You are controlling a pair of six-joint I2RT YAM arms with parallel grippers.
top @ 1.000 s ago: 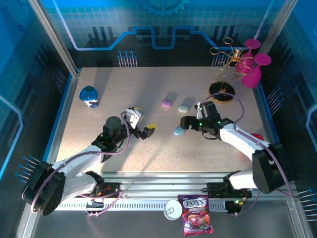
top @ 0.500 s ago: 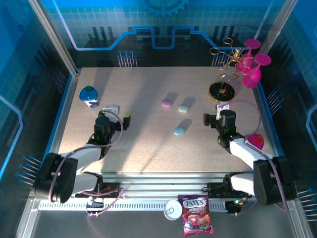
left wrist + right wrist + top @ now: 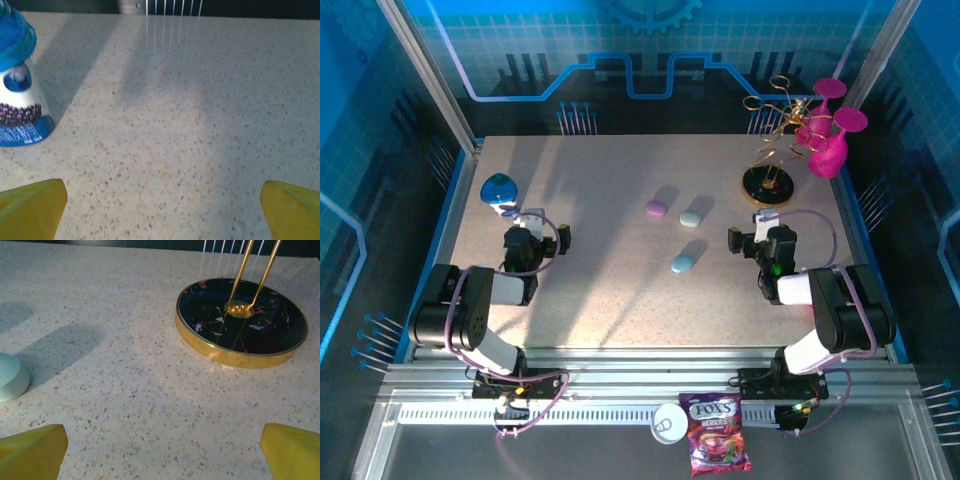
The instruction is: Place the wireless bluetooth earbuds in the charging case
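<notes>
Three pebble-shaped charging cases lie near the middle of the desk point(image 3: 620, 300). A purple case point(image 3: 657, 209) and a pale teal case point(image 3: 691, 218) sit just beside each other, and a blue case point(image 3: 682, 263) lies apart on the side nearer the arms. From above each reads as a closed oval. The earbuds themselves are too small to make out, so whether any sit inside the cases cannot be told. No jaws touch any case. The right jaws, well to the right of the blue case, are spread wide and hold nothing; their two yellow fingertips point(image 3: 31, 450) sit in the lower corners of the right wrist view with bare desk between them. In that view the teal case shows at the left edge, and one round black dish with a gold rim point(image 3: 242, 322) stands ahead with gold wires rising from it. Behind the dish, at the far right corner, stand two pink ornaments point(image 3: 825, 140). The left jaws, near the desk's left side, are likewise spread wide and empty, yellow fingertips point(image 3: 30, 207) well apart. One blue-and-white cup point(image 3: 20, 95) stands upright just ahead to their left. On the rail in front of the desk lie one candy bag point(image 3: 718, 445) and one white round lid point(image 3: 669, 423), touching.
</notes>
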